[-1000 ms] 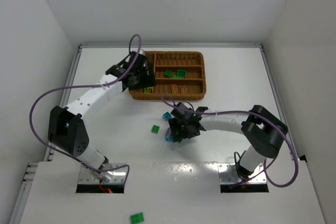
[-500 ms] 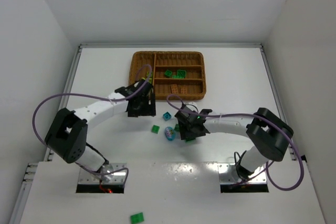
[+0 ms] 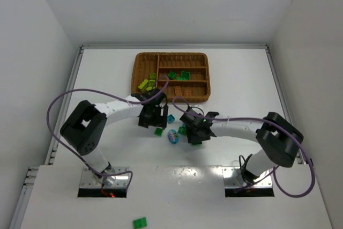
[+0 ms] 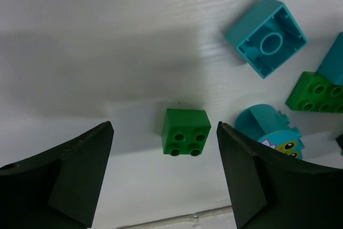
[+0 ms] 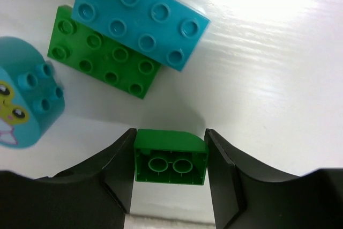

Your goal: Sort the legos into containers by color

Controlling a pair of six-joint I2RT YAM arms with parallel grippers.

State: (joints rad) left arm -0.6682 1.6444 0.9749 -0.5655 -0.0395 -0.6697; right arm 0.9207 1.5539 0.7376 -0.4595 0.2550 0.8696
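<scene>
My left gripper (image 4: 163, 146) is open and empty, low over the table, with a small dark green 2x2 lego (image 4: 185, 131) lying between and just ahead of its fingers. In the top view this gripper (image 3: 154, 118) is just below the wicker tray (image 3: 140, 68). My right gripper (image 5: 170, 156) is shut on a dark green lego (image 5: 170, 159), its hollow underside facing the camera. In the top view it (image 3: 194, 134) is right of the loose pile. A teal 2x4 lego (image 5: 140, 19) lies against a green 2x4 lego (image 5: 102, 54).
A rounded teal piece with a cartoon face (image 4: 270, 135) and an upturned teal lego (image 4: 266, 36) lie right of the left gripper. The tray holds lime legos (image 3: 144, 84), dark green legos (image 3: 178, 74) and orange-brown legos (image 3: 178, 90). One green lego (image 3: 140, 222) lies off the table in front.
My left arm has swung from the tray's left section down to the loose legos, leaving lime legos there. My right gripper has drifted slightly right.
</scene>
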